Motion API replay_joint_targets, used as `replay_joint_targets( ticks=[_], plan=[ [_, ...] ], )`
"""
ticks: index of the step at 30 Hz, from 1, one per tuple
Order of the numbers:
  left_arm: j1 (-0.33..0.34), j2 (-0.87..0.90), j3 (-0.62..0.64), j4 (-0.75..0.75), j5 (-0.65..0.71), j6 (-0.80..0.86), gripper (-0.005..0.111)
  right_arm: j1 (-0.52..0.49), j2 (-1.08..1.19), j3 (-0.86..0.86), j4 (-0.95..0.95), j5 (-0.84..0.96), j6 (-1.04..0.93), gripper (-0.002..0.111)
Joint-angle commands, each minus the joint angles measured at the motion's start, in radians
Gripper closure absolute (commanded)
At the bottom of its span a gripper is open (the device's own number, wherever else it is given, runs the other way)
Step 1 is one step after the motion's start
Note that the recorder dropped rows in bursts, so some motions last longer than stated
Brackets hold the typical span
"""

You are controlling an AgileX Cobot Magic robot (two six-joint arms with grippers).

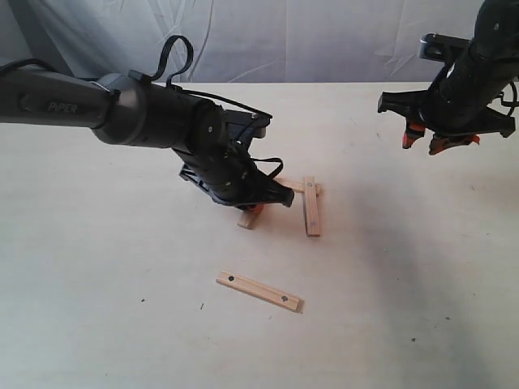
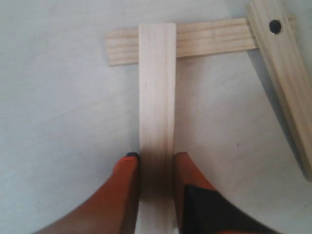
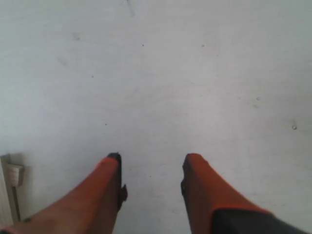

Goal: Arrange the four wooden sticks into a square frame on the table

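Note:
My left gripper [image 1: 258, 206] [image 2: 156, 158] is shut on a plain wooden stick [image 2: 157, 92], whose near end [image 1: 247, 219] shows under the fingers. The far end of that stick lies across a second plain stick [image 2: 204, 40] [image 1: 293, 185]. A dotted stick [image 2: 285, 73] [image 1: 311, 206] overlaps the second plain stick's other end. The other dotted stick [image 1: 258, 291] lies alone on the table [image 1: 97, 284], nearer the front. No closed square frame is in view. My right gripper [image 1: 430, 139] [image 3: 152, 161] hangs open above bare tabletop at the back right, with nothing between its fingers.
A white cloth backdrop [image 1: 324, 40] hangs behind the table's far edge. The left arm's dark body [image 1: 146, 109] reaches in from the left and hides part of the stick group. A pale object [image 3: 9, 180] sits at the border of the right wrist view.

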Motion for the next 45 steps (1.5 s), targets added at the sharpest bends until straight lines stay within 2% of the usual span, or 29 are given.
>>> replay_joint_targets(
  ticks=[1, 4, 8, 17, 20, 25, 29, 33, 35, 37, 39, 42, 45],
  plan=[
    [-0.005, -0.001, -0.006, 0.004, -0.028, -0.008, 0.107, -0.006, -0.004, -0.003, 0.004, 0.0, -0.007, 0.068],
    [-0.005, 0.003, -0.006, 0.041, -0.021, -0.018, 0.107, -0.006, -0.004, -0.003, 0.004, 0.002, -0.008, 0.068],
    [-0.005, 0.015, -0.006, 0.149, -0.021, -0.145, 0.107, -0.006, -0.004, -0.003, -0.002, 0.006, -0.008, 0.068],
    [-0.005, 0.022, -0.006, 0.135, -0.012, -0.144, 0.106, -0.006, -0.004, -0.003, -0.002, 0.0, -0.008, 0.068],
    [-0.005, 0.022, -0.006, 0.126, -0.012, -0.144, 0.098, -0.006, -0.004, -0.003, -0.002, 0.004, -0.008, 0.068],
    [-0.005, 0.02, -0.006, 0.117, -0.003, -0.144, 0.072, -0.006, -0.004, -0.003, 0.011, 0.024, -0.008, 0.068],
    [-0.003, 0.009, -0.028, 0.102, 0.016, -0.144, 0.065, -0.004, -0.004, 0.018, 0.07, 0.039, -0.068, 0.068],
    [0.0, -0.039, -0.047, 0.106, 0.023, -0.144, 0.065, 0.019, -0.004, 0.062, 0.091, 0.029, -0.105, 0.07],
    [0.008, -0.061, -0.047, 0.114, 0.023, -0.144, 0.065, 0.042, -0.004, 0.086, 0.093, 0.015, -0.107, 0.08],
    [0.023, -0.078, -0.047, 0.116, 0.032, -0.144, 0.067, 0.078, -0.003, 0.103, 0.093, -0.005, -0.114, 0.094],
    [0.046, -0.083, -0.047, 0.11, 0.05, -0.144, 0.074, 0.114, 0.001, 0.111, 0.093, -0.027, -0.123, 0.108],
    [0.077, -0.083, -0.047, 0.034, 0.085, -0.126, 0.091, 0.16, 0.014, 0.111, 0.093, -0.058, -0.129, 0.109],
    [0.077, -0.083, -0.036, -0.037, 0.073, -0.046, 0.106, 0.184, 0.032, 0.111, 0.107, -0.069, -0.129, 0.109]
  ],
)
